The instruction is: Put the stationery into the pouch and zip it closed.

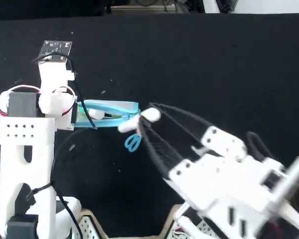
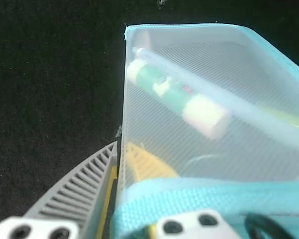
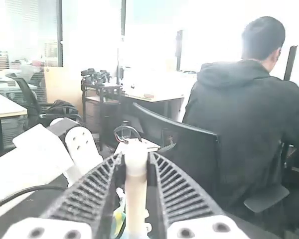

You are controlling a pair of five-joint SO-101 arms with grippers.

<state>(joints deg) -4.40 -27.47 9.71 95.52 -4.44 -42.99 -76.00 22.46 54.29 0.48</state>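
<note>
A clear mesh pouch [image 1: 114,107] with teal trim is held above the black table, one end in my left gripper [image 1: 83,115]. In the left wrist view the pouch [image 2: 214,59] holds a green-and-white glue stick [image 2: 177,97], a pale pen [image 2: 254,114] and something yellow [image 2: 144,164]. There my left gripper [image 2: 120,219] is shut on the teal edge. My right gripper [image 1: 142,119] is shut on a white cylinder [image 1: 150,115] at the pouch's other end, also seen as the white cylinder [image 3: 136,184] between its fingers [image 3: 89,194]. Blue scissor handles [image 1: 133,142] lie just in front of that end.
The left arm's white body [image 1: 25,149] stands tall at the front left, the right arm's body [image 1: 239,184] low at the front right. Perforated base plates [image 1: 92,228] sit at the front edge. Black cloth [image 1: 199,59] covers the far half.
</note>
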